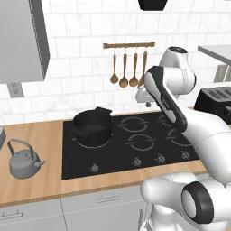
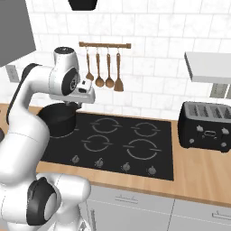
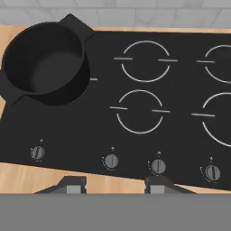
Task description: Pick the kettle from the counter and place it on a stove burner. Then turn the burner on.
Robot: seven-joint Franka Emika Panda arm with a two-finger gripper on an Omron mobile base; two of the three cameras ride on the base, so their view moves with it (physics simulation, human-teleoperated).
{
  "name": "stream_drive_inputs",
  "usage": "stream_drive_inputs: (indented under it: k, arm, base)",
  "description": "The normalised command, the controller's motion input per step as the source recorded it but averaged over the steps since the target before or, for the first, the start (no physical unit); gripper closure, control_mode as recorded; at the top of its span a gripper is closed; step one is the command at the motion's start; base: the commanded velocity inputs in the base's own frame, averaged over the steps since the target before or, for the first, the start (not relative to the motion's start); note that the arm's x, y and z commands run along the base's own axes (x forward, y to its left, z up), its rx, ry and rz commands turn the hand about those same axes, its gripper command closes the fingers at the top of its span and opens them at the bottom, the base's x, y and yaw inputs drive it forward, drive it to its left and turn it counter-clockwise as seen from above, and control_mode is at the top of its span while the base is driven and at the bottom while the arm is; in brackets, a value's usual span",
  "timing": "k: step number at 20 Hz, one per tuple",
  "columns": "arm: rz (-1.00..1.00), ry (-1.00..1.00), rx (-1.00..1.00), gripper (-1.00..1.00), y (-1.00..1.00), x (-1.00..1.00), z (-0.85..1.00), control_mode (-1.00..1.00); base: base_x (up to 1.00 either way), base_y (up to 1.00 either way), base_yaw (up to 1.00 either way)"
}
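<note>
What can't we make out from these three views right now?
- Knob markings: the small round grey knobs along the black glass cooktop front are too small to read in any view.
- Tool: hand view shows just two dark finger tips apart at the bottom edge; the left base view has the white arm covering it.
- Right-hand burner rings: cut off by the hand view's edge.
- Small squat grey metal kettle: spout detail too small.
</note>
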Motion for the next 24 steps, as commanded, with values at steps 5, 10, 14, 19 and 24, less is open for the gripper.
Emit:
stream_drive_inputs:
  k: [5,10,14,19,24]
  arm:
    - [0.01,-0.08,0.0,-1.0,0.14,-0.18,-0.14,-1.0]
    - [0.07,-0.03,0.0,-1.0,0.55,-0.25,-0.22,-1.0]
    - [0.07,-0.09,0.0,-1.0,0.76,-0.26,-0.43,-1.0]
    - [0.14,-0.05,0.0,-1.0,0.75,-0.32,-0.27,-1.0]
    - [0.21,-0.09,0.04,-1.0,0.81,-0.27,-0.1,-1.0]
  base:
    - [0.0,0.0,0.0]
    - [0.0,0.0,0.0]
    - [0.0,0.0,0.0]
    - [0.0,0.0,0.0]
    - [0.0,0.0,0.0]
